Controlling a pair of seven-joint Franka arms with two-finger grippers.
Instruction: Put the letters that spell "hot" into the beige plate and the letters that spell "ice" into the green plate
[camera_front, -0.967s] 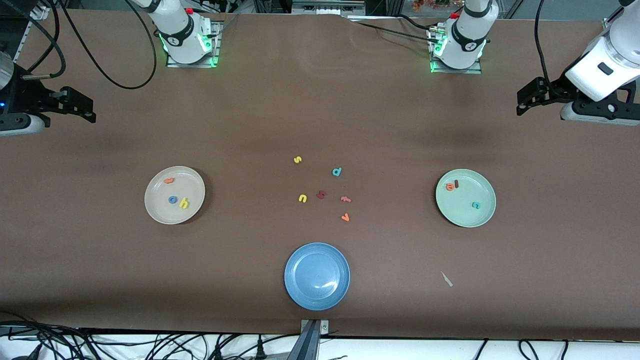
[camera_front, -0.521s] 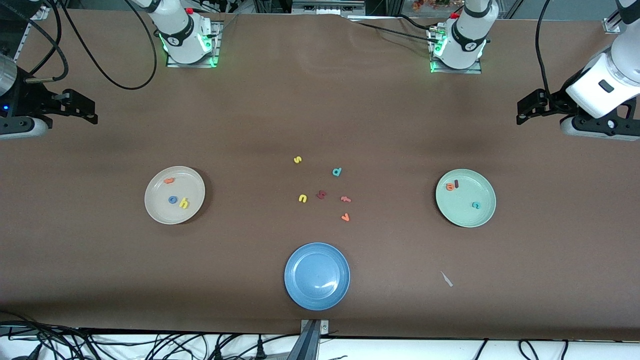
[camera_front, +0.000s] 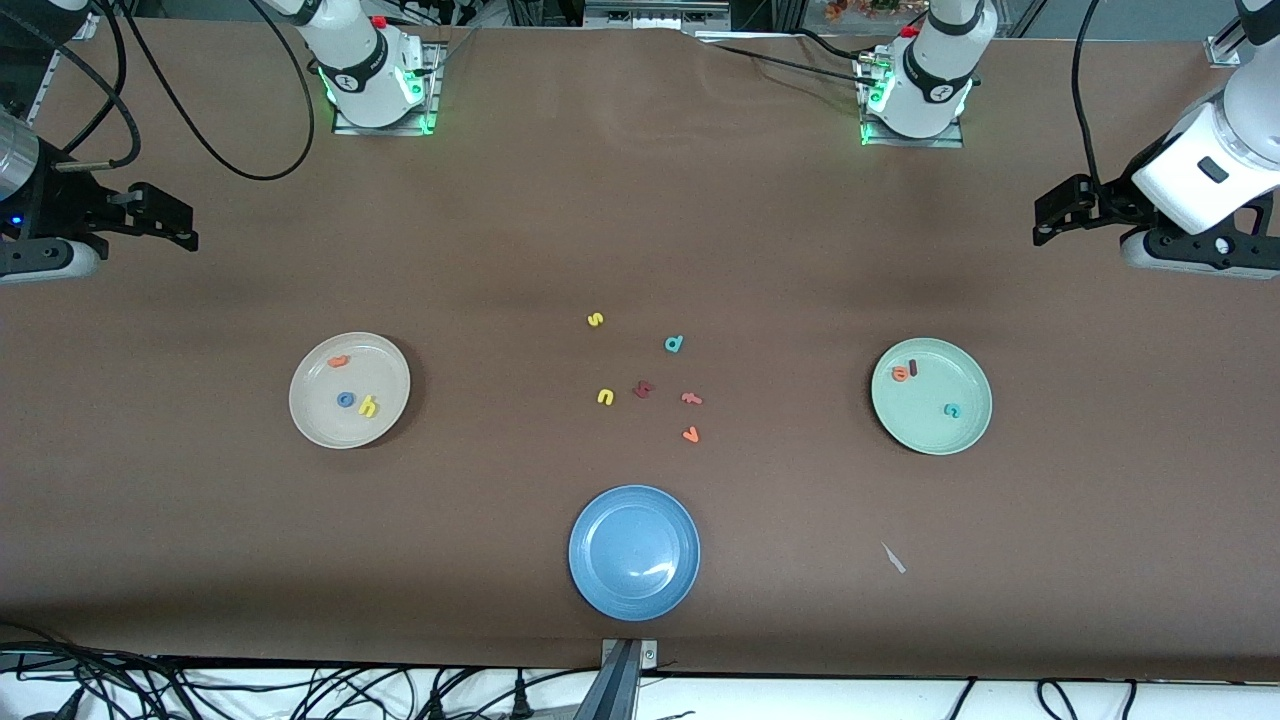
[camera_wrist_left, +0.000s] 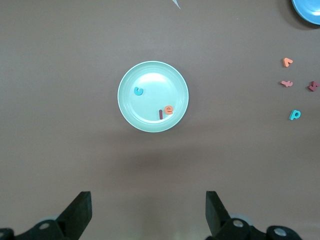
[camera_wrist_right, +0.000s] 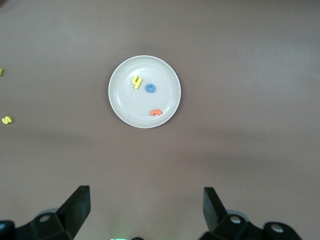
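The beige plate (camera_front: 322, 418) holds the yellow "h" (camera_front: 368, 405), blue "o" (camera_front: 345, 400) and orange "t" (camera_front: 338, 362). The green plate (camera_front: 930, 432) holds the dark red "i" (camera_front: 913, 368), orange "e" (camera_front: 901, 374) and teal "c" (camera_front: 952, 410). My left gripper (camera_front: 1042, 222) hangs open and empty over bare table at the left arm's end, looking down on the green plate (camera_wrist_left: 150, 77). My right gripper (camera_front: 188, 228) hangs open and empty over the right arm's end, above bare table.
Loose letters lie mid-table: yellow "s" (camera_front: 595, 320), teal "d" (camera_front: 674, 344), yellow "u" (camera_front: 605, 397), a chunky dark red letter (camera_front: 643, 389), salmon "t" (camera_front: 691, 399) and an orange letter (camera_front: 690, 434). An empty blue plate (camera_front: 634, 590) sits near the front edge, beside a white scrap (camera_front: 893, 558).
Both hands have shifted only slightly at the table's ends, both still open. Plates and letters have not moved.
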